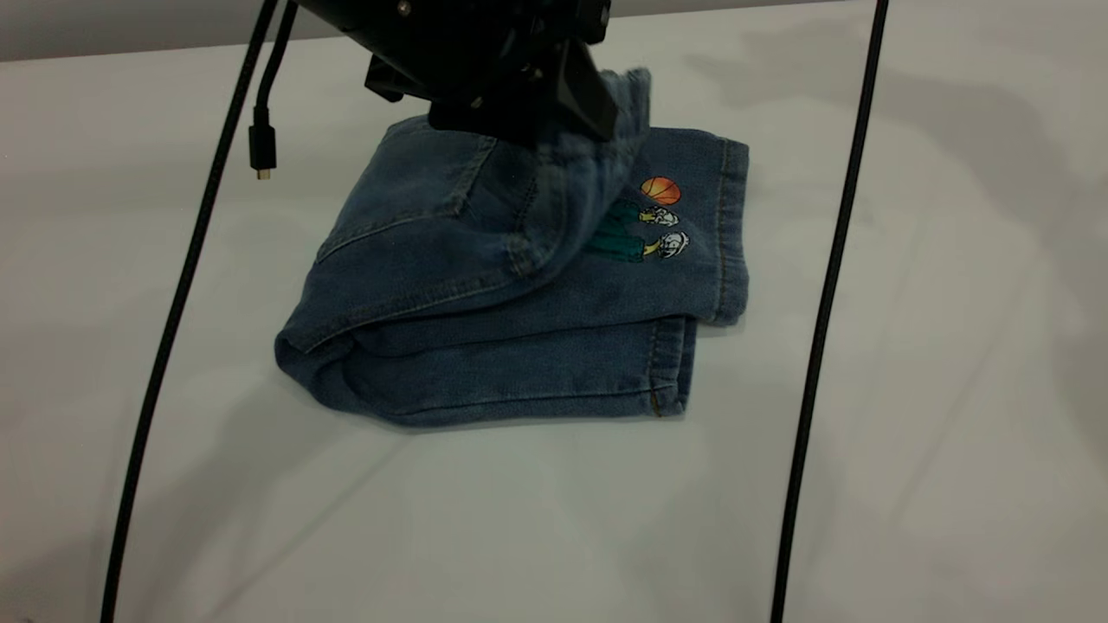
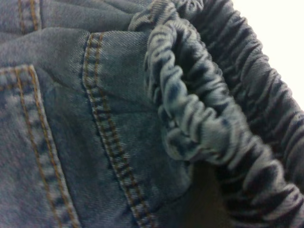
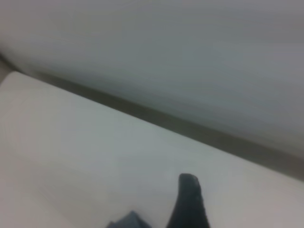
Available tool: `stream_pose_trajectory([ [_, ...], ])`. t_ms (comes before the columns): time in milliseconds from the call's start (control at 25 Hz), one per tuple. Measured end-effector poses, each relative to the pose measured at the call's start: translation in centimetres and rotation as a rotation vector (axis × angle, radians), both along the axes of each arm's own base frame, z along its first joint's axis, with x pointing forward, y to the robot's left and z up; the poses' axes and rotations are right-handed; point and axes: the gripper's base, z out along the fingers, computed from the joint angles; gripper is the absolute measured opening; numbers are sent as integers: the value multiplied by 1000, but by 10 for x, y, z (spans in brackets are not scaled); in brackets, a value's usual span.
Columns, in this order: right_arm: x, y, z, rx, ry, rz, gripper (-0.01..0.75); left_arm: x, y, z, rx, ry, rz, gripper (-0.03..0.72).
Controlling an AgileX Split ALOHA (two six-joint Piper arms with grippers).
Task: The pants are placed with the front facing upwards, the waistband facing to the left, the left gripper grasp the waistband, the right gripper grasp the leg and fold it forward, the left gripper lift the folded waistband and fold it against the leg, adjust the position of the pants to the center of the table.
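The blue denim pants (image 1: pixel 519 346) lie folded on the white table (image 1: pixel 935 415), back side up, with the patch pocket (image 1: pixel 415 190) showing. My left gripper (image 1: pixel 589 112) hangs over their far edge, opening at the waistband (image 1: pixel 639 91), which is lifted and carried over the leg (image 1: pixel 701 251) with the cartoon basketball print (image 1: pixel 660 218). In the left wrist view the gathered waistband (image 2: pixel 199 118) fills the picture beside orange stitched seams. Only a black tip of my right gripper (image 3: pixel 190 204) shows, above bare table, with a denim corner (image 3: pixel 127 221) beside it.
Two black cables hang in front of the scene, one at the left (image 1: pixel 173 311) and one at the right (image 1: pixel 822 311). A loose plug (image 1: pixel 262 151) dangles near the pants' upper left. White table surrounds the pants on all sides.
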Motion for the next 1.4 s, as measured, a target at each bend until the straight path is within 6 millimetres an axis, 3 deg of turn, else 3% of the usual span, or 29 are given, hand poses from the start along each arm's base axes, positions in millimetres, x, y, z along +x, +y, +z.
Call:
stream_pose_trajectory([
  [80, -6, -1, 13, 9, -17, -5, 472, 1, 1, 1, 16, -33, -35, 575],
  [200, -18, -2, 36, 15, -57, -5, 472, 1, 1, 2, 35, -67, -74, 627],
  [560, -50, -13, 84, 26, -95, -31, 472, 1, 7, 21, 135, -207, -170, 579],
  [800, -68, -15, 94, 22, -58, -29, 472, -1, 20, 58, 161, -305, -213, 576],
  [960, -76, -15, 86, -2, -1, -19, 472, -2, 52, 100, 155, -345, -157, 576],
  [1120, -95, -18, 92, -40, 4, -1, 472, -12, 96, 146, 162, -382, -70, 576],
  [1240, -118, -24, 114, -97, -56, -18, 472, -28, 128, 176, 180, -401, -25, 576],
  [1400, -161, -36, 158, -166, -175, -99, 472, -56, 160, 211, 194, -422, 52, 576],
])
